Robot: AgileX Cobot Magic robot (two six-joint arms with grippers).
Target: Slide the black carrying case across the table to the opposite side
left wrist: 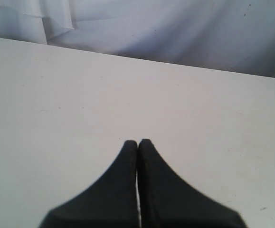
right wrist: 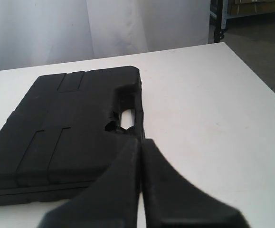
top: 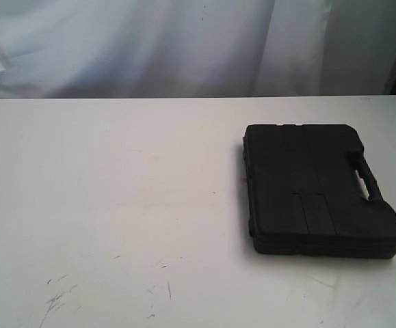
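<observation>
The black moulded case (top: 314,191) is being borne flat on the white surface (top: 115,205), toward three o'clock of the surface's middle in the exterior view, with its slot handle (top: 366,184) being turned to three o'clock. Dark scuff marks (top: 57,297) are being shown toward seven o'clock. The left pincer (left wrist: 137,142) is being held fully closed, finger against finger, with nothing gripped, above bare surface. The right pincer (right wrist: 141,141) is likewise being held closed and empty, its tips being seen just beside the case's handle edge; whether contact is being made cannot be told.
</observation>
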